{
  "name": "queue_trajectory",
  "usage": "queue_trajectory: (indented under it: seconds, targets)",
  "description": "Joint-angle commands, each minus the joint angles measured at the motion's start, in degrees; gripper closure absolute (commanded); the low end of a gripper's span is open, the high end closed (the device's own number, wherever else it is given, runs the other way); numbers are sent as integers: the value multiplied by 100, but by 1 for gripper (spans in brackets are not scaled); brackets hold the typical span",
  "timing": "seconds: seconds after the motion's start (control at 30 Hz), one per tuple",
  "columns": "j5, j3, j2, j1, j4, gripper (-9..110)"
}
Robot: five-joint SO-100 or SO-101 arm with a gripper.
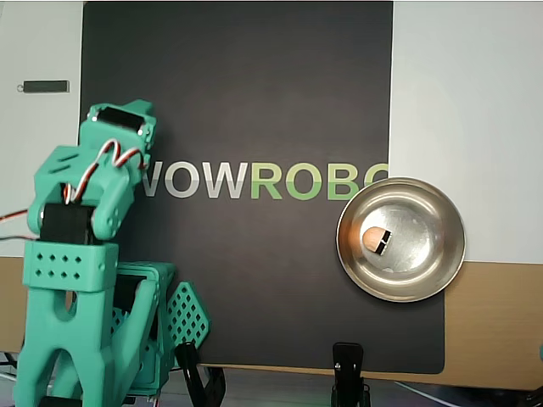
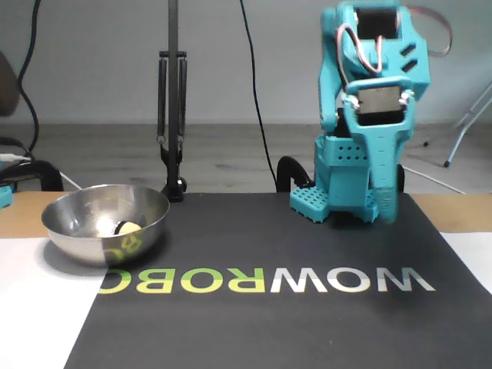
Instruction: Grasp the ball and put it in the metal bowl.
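The ball (image 1: 372, 239) is small and orange-tan with a black mark, and it lies inside the metal bowl (image 1: 447, 254), left of the bowl's middle in the overhead view. In the fixed view the ball (image 2: 129, 227) shows just over the rim of the shiny bowl (image 2: 77, 233) at the left. My teal arm is folded over its base, far from the bowl. My gripper (image 2: 385, 214) slants down at the black mat, its fingers together with nothing between them. From above, only the wrist (image 1: 119, 134) shows and the fingertips are hidden beneath it.
A black mat (image 1: 254, 93) printed WOWROBO covers the table's middle, with white sheets on both sides. Black clamps (image 1: 348, 366) grip the mat's near edge. A small dark bar (image 1: 44, 86) lies on the left white sheet. A clamp stand (image 2: 172, 115) rises behind the bowl.
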State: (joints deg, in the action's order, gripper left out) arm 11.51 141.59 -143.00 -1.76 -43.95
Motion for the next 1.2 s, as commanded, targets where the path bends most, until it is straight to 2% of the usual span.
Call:
queue_trajectory:
  seconds: [0.0,0.3,0.53,0.83,0.97,1.17]
  targets:
    - [-9,562,-870,9,431,101]
    - [-18,2531,-3357,9,1608,101]
    - [-18,3639,-5168,9,1837,101]
    - [-26,3753,-5229,18,1784,101]
    - [-475,3753,-5221,9,1749,101]
    - [-853,3753,-5221,18,1028,101]
